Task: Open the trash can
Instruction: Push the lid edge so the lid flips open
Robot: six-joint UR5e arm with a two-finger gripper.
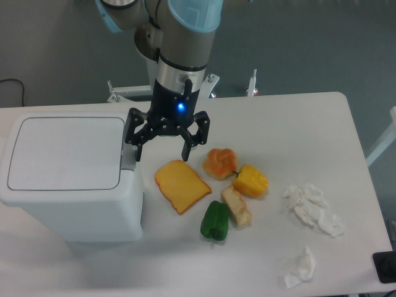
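Note:
The trash can (68, 176) is a large white boxy bin at the left of the table. Its flat lid (65, 153) is closed. A grey push-button tab (128, 159) sits on its right edge. My gripper (162, 151) hangs just right of the bin with its black fingers spread open and empty. The left fingertip (138, 152) is right beside the grey tab; I cannot tell if it touches. The right fingertip (186, 150) is above the table near the toy foods.
Toy foods lie right of the bin: an orange cheese slice (181, 185), a bun (220, 163), a yellow pepper (250, 180), a green pepper (215, 221) and a bread piece (237, 206). Crumpled white tissues (312, 209) (301, 267) lie at the right.

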